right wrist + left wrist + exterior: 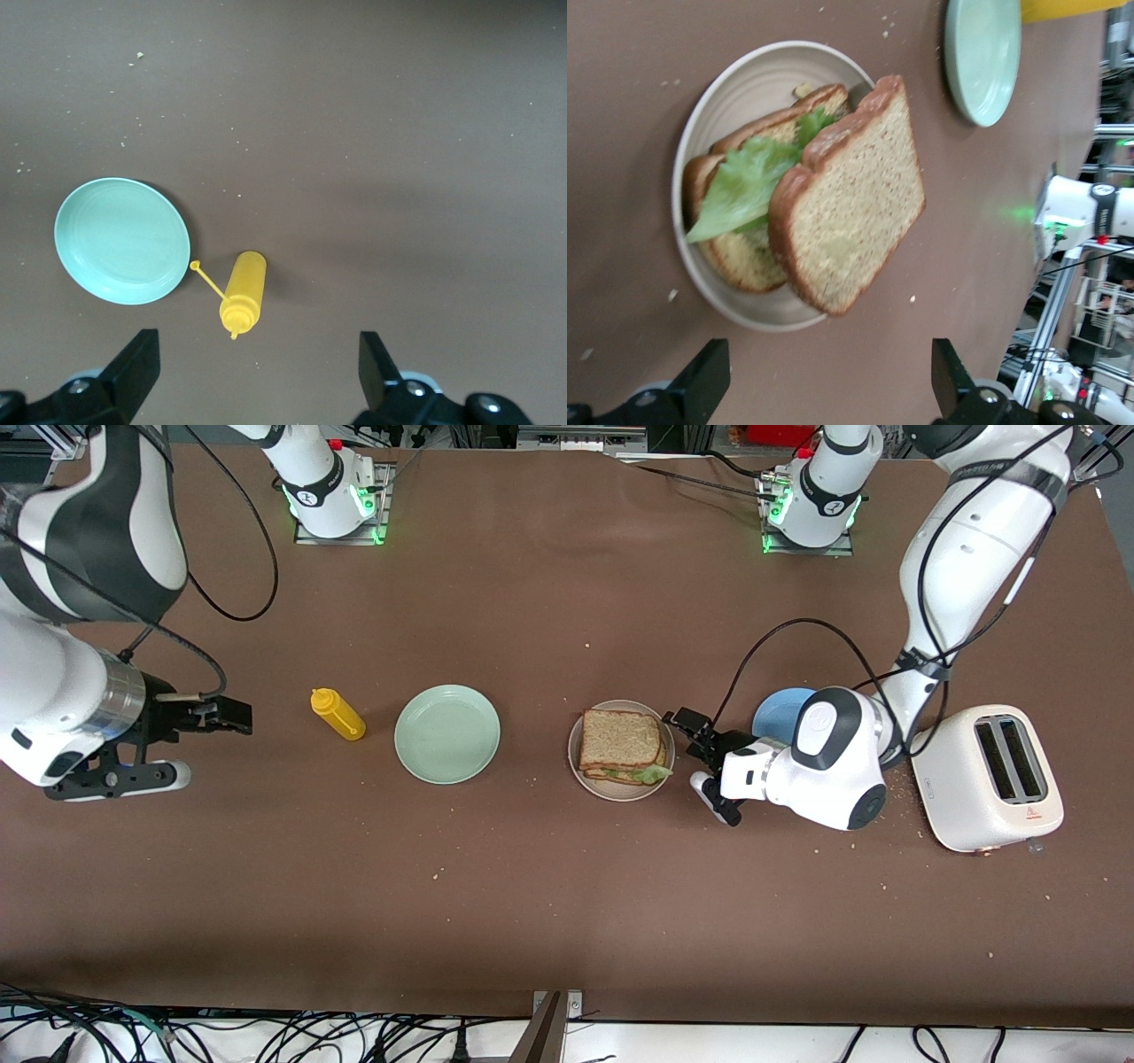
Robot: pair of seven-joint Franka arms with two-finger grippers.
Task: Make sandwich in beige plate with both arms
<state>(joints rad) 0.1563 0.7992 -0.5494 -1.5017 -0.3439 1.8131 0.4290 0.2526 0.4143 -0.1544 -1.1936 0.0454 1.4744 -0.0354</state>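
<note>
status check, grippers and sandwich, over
Left gripper open, empty, beside the beige plate. Right gripper open, waiting at its end of the table. Sandwich stacked on plate, top slice askew. Nothing blocking.

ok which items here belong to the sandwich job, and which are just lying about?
Job:
- sandwich, stacked, lettuce showing
- beige plate under it
- left gripper, open, beside the plate
- right gripper, open, waiting at its own end

Lying about:
- mint-green plate
- yellow squeeze bottle
- blue plate
- toaster
</note>
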